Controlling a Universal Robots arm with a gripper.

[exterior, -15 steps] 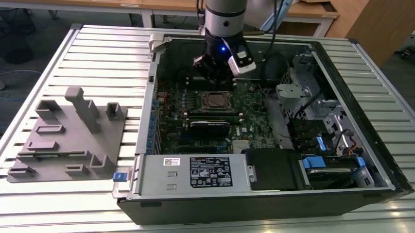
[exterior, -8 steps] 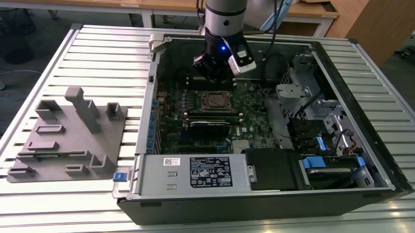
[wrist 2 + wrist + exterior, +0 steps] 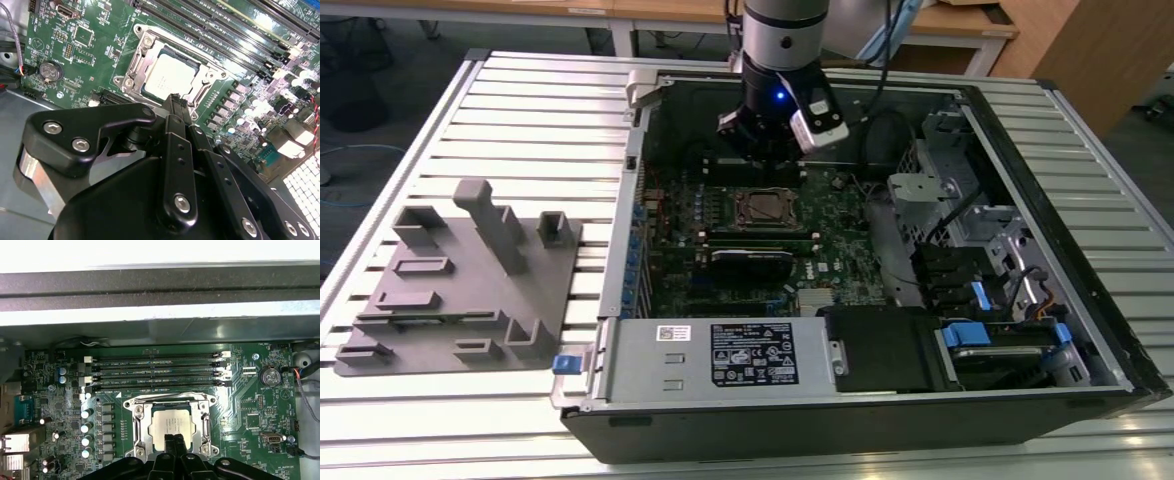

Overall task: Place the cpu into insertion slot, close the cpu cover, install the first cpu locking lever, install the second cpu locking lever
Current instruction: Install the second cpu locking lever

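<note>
We saw the cpu (image 3: pixel 173 426) seated flat in the insertion slot (image 3: pixel 136 426), with the cpu cover (image 3: pixel 141 56) down around it, framing its face. The gripper (image 3: pixel 174 441) hung just above the socket's near edge, fingers pressed together and holding nothing. The green motherboard (image 3: pixel 250 405) lay level inside the computer case (image 3: pixel 720 352), memory slots (image 3: pixel 155 371) close beside the socket.

cpu (image 3: pixel 172 424) in insertion slot (image 3: pixel 135 427); cpu cover (image 3: pixel 206 426) — over it

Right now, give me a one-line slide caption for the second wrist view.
The hand hovers close over the cpu seated in the insertion slot, with the cpu cover framing it.
</note>
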